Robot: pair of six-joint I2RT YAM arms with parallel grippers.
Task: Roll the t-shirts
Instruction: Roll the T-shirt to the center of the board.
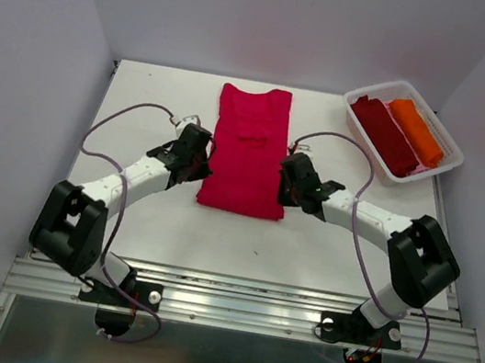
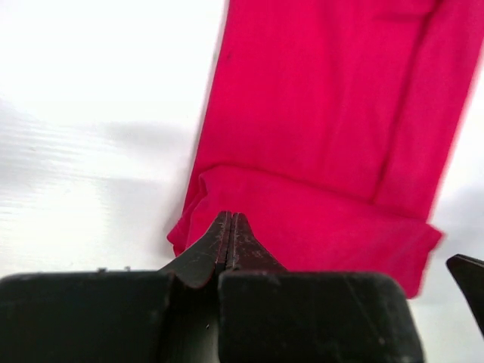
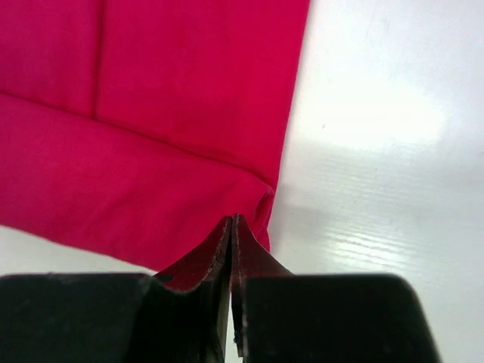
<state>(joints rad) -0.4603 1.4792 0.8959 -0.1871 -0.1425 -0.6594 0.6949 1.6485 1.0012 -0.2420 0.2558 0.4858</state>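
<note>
Top external: table (image 1: 125, 218) is carrying the crimson tee (image 1: 248, 150) flat, near hem turned over once, rest unrolled. White basket (image 1: 441, 122) right of the tee is holding the maroon tee (image 1: 385, 136) and orange tee (image 1: 416, 131), both rolled. Left gripper (image 1: 200, 170) and right gripper (image 1: 286, 189) are sitting shut at the crimson tee's near corners; can't tell if they're pinching cloth.

Red t-shirt (image 1: 248, 145) laid flat; left end effector (image 1: 201, 171), right end effector (image 1: 285, 185) flank hem
</note>
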